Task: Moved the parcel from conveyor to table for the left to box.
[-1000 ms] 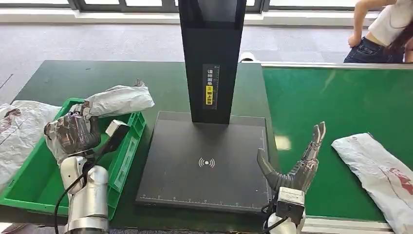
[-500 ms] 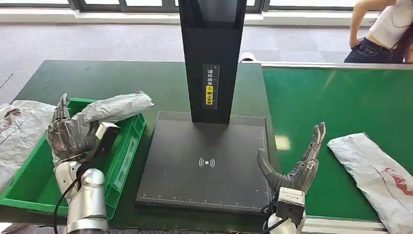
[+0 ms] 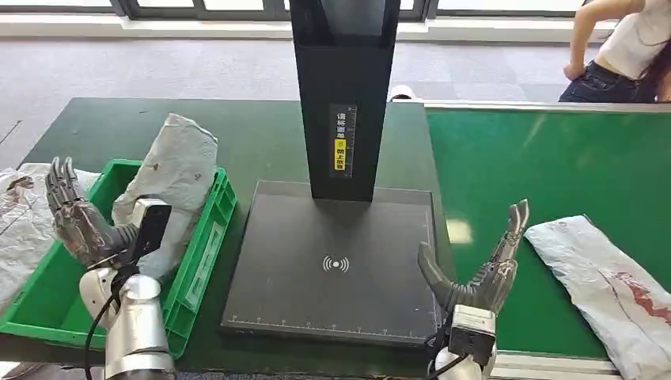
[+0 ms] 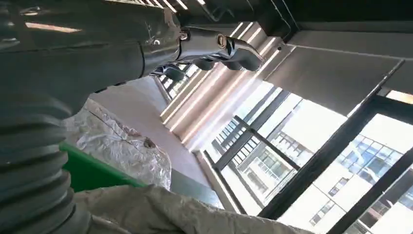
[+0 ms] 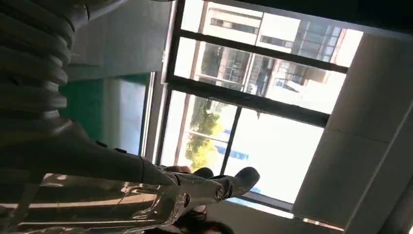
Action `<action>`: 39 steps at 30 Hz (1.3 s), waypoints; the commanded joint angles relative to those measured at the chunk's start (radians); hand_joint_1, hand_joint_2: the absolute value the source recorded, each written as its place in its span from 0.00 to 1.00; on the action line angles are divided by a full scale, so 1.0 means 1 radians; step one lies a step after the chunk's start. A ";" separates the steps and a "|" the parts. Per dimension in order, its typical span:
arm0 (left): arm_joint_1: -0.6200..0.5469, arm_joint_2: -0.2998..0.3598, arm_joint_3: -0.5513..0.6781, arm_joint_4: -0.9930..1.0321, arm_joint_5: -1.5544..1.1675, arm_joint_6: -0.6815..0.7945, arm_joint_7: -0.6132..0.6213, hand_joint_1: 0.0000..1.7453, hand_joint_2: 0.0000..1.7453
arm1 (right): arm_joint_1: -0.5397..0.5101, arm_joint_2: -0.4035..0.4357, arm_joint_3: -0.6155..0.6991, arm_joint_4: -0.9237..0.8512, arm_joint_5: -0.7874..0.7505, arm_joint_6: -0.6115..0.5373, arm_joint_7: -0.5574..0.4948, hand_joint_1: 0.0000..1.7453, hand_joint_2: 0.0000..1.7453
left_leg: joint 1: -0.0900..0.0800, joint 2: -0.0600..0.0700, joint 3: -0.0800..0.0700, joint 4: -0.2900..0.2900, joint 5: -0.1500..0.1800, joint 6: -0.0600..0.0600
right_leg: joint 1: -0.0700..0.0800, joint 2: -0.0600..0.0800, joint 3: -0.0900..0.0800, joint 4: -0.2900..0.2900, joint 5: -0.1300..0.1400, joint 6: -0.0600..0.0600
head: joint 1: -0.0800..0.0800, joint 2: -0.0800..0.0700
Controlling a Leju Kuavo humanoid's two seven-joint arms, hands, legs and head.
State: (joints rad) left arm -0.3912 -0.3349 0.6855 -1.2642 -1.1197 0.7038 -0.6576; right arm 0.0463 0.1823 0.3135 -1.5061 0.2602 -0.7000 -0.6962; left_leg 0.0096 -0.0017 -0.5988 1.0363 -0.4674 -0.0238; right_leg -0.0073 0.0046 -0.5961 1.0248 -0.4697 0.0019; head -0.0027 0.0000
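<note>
- The parcel [image 3: 170, 186] in the bin is a crinkled grey plastic mailer bag with a soft, dull sheen.
- The bin [image 3: 202, 245] is green moulded plastic, smooth and slightly glossy.
- The scanner plate [image 3: 332, 265] is matt black and smooth; its post [image 3: 343, 95] is glossier black.
- The conveyor belt [image 3: 546, 166] is matt green.
- The worktop [image 3: 103, 127] is dull dark green.
- The left arm [image 3: 138, 336] is brushed silver metal.

Bright daylight floods through large windows [image 5: 253, 97], blowing them out in both wrist views; the head view stays sharp.
</note>
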 commanded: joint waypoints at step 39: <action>0.237 0.156 -0.691 -0.221 1.036 -0.338 -0.041 0.00 1.00 | -0.157 0.019 0.008 0.242 -0.065 0.124 -0.002 0.00 1.00 | 0.000 -0.003 0.004 -0.004 0.002 0.001 | -0.001 -0.003 0.004 -0.004 0.001 0.000 | 0.000 0.000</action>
State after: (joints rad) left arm -0.2396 -0.2980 0.3465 -1.5854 -0.2073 0.5995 -0.7004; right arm 0.0050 0.1839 0.3132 -1.4568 0.2174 -0.6303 -0.6958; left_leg 0.0096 -0.0028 -0.5988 1.0360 -0.4674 -0.0238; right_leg -0.0076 0.0040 -0.5961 1.0245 -0.4699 0.0021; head -0.0027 0.0000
